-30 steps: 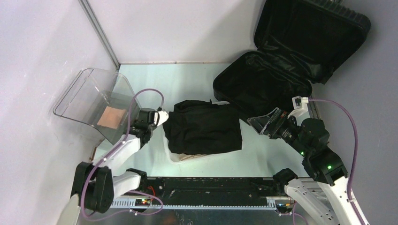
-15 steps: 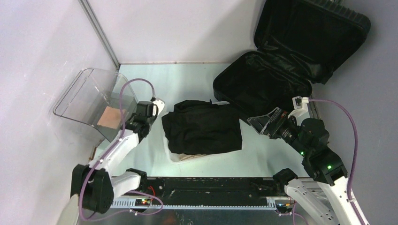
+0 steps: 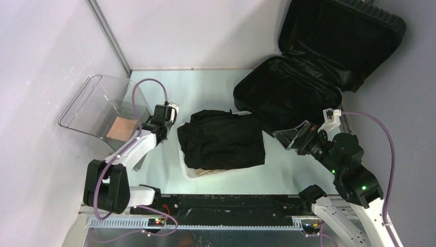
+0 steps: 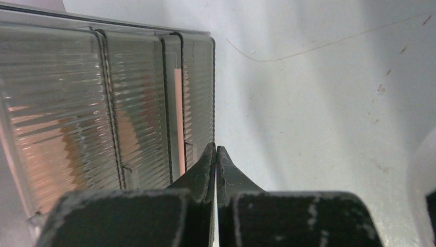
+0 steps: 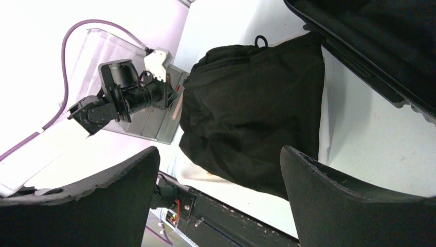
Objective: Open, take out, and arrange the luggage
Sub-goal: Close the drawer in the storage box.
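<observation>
The luggage [image 3: 288, 95] is a black suitcase lying open at the back right, its lid [image 3: 339, 36] leaning on the wall; its lined base looks empty. Its edge shows in the right wrist view [image 5: 380, 46]. A black folded garment [image 3: 223, 139] lies at the table's middle, also seen in the right wrist view [image 5: 252, 108]. My left gripper [image 3: 169, 109] is shut and empty, left of the garment, its tips [image 4: 216, 150] by the corner of a clear ribbed container [image 4: 103, 113]. My right gripper [image 3: 288, 136] is open and empty, between the garment and the suitcase's front edge [image 5: 220, 154].
The clear plastic container [image 3: 103, 110] stands at the left with a tan flat item [image 3: 122, 127] inside. A white edge [image 3: 193, 172] shows under the garment. Walls close in the back and left. A black rail [image 3: 231, 203] runs along the near edge.
My left gripper has moved away from the garment's left edge, back and left toward the clear container. My right gripper has shifted slightly right.
</observation>
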Tool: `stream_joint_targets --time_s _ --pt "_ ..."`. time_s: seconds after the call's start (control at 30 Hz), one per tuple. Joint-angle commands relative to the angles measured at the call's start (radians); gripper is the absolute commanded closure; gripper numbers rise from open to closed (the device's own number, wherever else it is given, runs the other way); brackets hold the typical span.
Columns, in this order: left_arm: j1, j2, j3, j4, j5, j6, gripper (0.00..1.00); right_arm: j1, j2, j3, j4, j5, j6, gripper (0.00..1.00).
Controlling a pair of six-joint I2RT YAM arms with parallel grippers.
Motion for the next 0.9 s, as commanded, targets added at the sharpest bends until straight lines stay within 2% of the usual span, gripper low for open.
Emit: stream_joint_targets --time_s 0.0,0.33,0.87 --pt "0.012 0.043 -0.007 0.020 -0.061 0.012 1.00 -0.003 0.004 0.037 0.005 0.016 -0.009 0.10" --pt "0.043 0.134 -0.031 0.061 -0.112 0.029 1.00 -0.003 0.001 0.019 0.015 0.019 -0.013 0.09" --pt "0.049 0.242 -0.024 0.122 -0.286 0.074 1.00 -0.006 -0.016 0.018 0.024 0.032 -0.023 0.09"
